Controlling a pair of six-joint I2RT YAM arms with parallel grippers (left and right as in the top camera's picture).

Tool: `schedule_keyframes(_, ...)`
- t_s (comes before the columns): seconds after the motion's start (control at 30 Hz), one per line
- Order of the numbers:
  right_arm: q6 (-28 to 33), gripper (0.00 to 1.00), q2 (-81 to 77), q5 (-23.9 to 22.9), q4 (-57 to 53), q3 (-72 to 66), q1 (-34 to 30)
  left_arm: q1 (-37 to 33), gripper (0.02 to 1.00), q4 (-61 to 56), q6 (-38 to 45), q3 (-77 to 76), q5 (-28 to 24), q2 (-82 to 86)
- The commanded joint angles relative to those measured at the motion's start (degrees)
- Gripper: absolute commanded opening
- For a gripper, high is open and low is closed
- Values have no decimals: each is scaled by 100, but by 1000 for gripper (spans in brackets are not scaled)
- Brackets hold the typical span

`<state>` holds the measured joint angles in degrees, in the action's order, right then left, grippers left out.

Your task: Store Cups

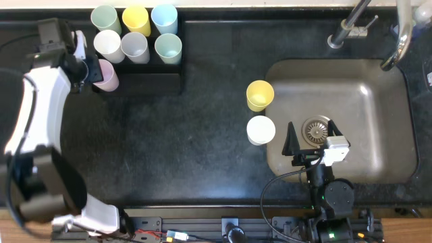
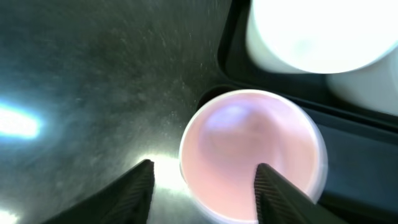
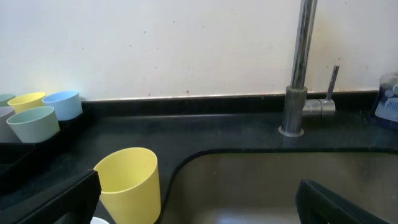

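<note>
Left wrist view looks straight down into the pink cup [image 2: 252,152], whose smooth pink inside shows to the bottom. The left gripper [image 2: 205,167] is spread wide and clamps nothing. One finger [image 2: 140,186] is outside the cup and the other is over its mouth, so the near wall of the cup sits between them. The pink cup is at the edge of the black tray [image 1: 155,81]. Whether it is fully seated in the tray cannot be told.

Just beyond the left gripper, the tray holds six upright cups in two rows. The row nearer the gripper has the white tray cup [image 1: 108,44], the grey cup [image 1: 134,46] and the mint cup [image 1: 168,47]. The farther row has the pale green cup [image 1: 106,18], the yellow tray cup [image 1: 136,18] and the blue cup [image 1: 164,17].

The right gripper [image 1: 310,138] hangs over the steel sink [image 1: 378,101] near its drain [image 1: 315,129], with its fingers wide apart and nothing between them. Close beside it, on the dark counter [image 1: 169,148] along the sink's rim, stand a yellow cup [image 3: 127,180] and a white cup [image 1: 260,129], both mouth up and near each other. Ahead of the right gripper, past the basin, the faucet [image 3: 303,62] rises from the counter.
</note>
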<state>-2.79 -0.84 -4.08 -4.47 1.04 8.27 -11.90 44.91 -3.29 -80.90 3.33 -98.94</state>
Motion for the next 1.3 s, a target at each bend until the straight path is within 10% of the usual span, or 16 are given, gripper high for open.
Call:
schedule_keyframes(0.03,-24,998,59,-37,35,-76,4,483,627,144,-608,-387,-94,1239)
schedule_keyframes(0.53,-22,996,59,-37,37,-76,4,5195,656,1742,-3630,-3569,203,-935)
schedule_keyframes(1.3,-24,998,59,-39,35,-76,4,5698,487,2144,-3836,-3930,-46,-3093)
